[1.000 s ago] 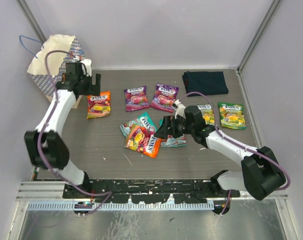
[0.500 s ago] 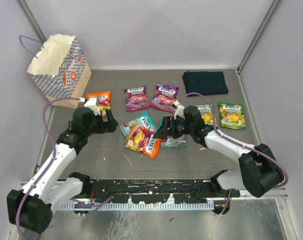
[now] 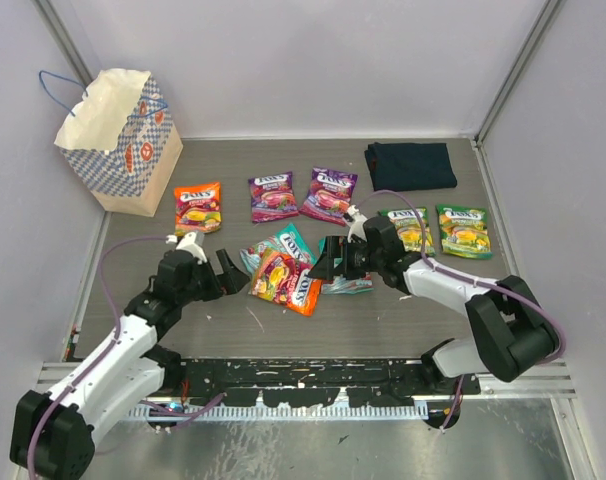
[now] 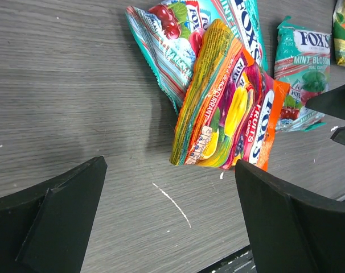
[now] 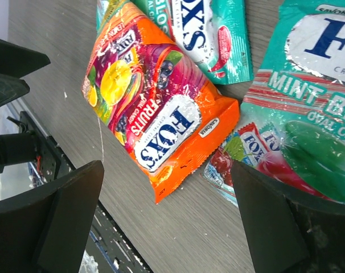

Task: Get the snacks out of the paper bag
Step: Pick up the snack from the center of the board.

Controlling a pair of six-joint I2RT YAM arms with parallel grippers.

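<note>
Several snacks lie flat on the table outside the paper bag (image 3: 118,140), which stands upright at the far left. An orange-red packet (image 3: 286,281) (image 4: 229,114) (image 5: 155,108) rests on a teal packet (image 3: 283,243) (image 4: 178,40), with a mint teal packet (image 3: 348,282) (image 5: 309,114) beside it. My left gripper (image 3: 221,275) (image 4: 169,227) hovers open just left of this pile, with bare table between its fingers. My right gripper (image 3: 323,262) (image 5: 167,222) is open just right of the pile, holding nothing. The inside of the bag is hidden.
An orange packet (image 3: 198,207), two purple packets (image 3: 272,196) and two green packets (image 3: 463,230) lie spread across the table. A dark navy folded cloth (image 3: 411,163) lies at the back right. Walls close in both sides.
My left arm has swung away from the paper bag and come down to the near left of the central pile. The right gripper has come down slightly.
</note>
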